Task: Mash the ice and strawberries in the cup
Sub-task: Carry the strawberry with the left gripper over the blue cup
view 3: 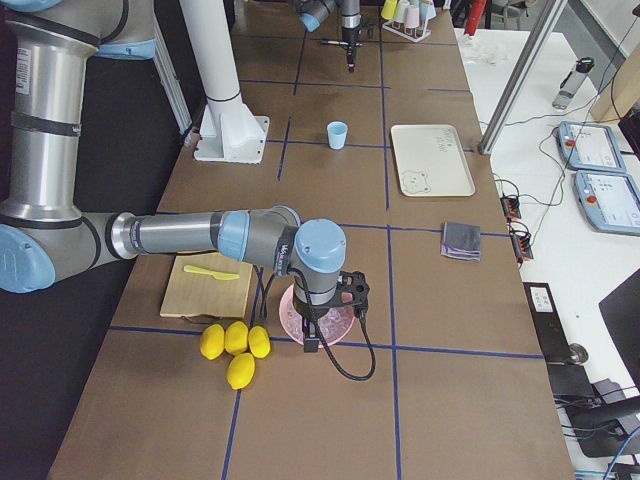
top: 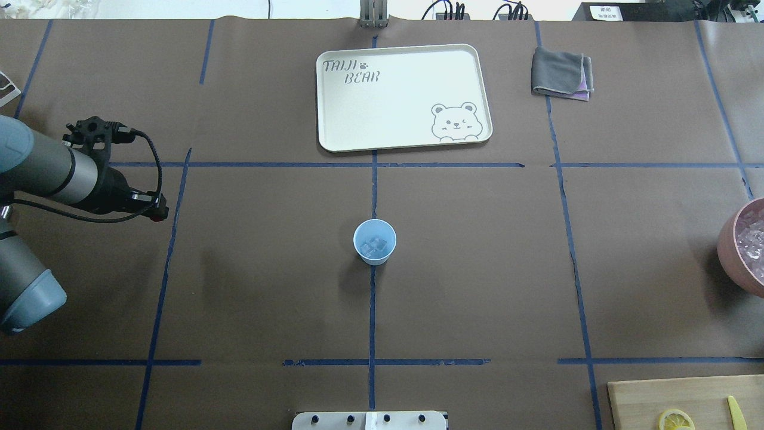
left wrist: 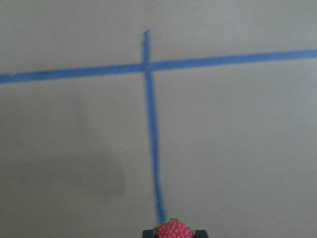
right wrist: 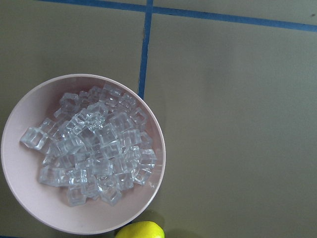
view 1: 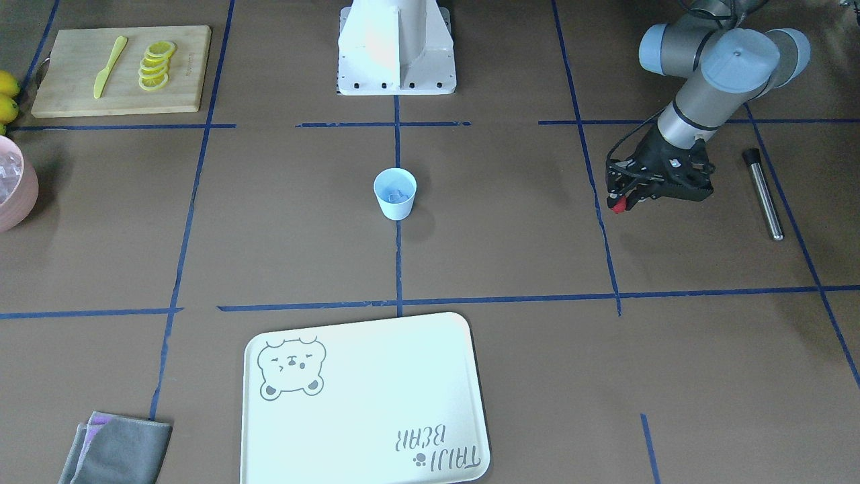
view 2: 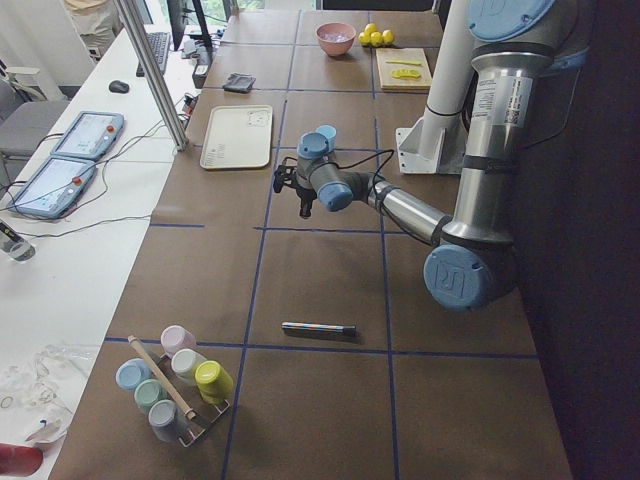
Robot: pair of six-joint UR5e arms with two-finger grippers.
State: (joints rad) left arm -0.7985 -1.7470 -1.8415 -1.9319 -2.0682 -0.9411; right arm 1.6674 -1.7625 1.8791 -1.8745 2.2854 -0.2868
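Cup (view 1: pixel 395 193): pale blue, upright, at the centre of the front-facing view on a blue tape line. It stands alone, well apart from both arms.

Ice (top: pixel 376 243): a few clear cubes lie in the bottom of the cup.

Strawberry (left wrist: pixel 174 230): red with a green edge, pinched between the two fingertips at the bottom edge of the left wrist view. It is above bare brown table and a tape line.

Left gripper (view 1: pixel 621 200): closed narrowly on the strawberry, centre right of the front-facing view, clear of the table and well to the side of the cup.

Right gripper (view 3: pixel 320 322): lower centre of the right-side view, over a pink bowl (right wrist: pixel 25 193) filled with more ice. Its finger spacing cannot be told.

Surroundings:
- A metal rod (view 1: pixel 764 195) lies just right of the left gripper.
- A pale tray (view 1: pixel 363 403) sits at bottom centre.
- A grey cloth (view 1: pixel 117 449) lies at lower left.
- A cutting board (view 1: pixel 67 67) at upper left carries lemon slices (view 1: pixel 156 65) and a yellow knife (view 1: pixel 109 67).
- Whole lemons (view 3: pixel 232 345) lie beside the bowl.
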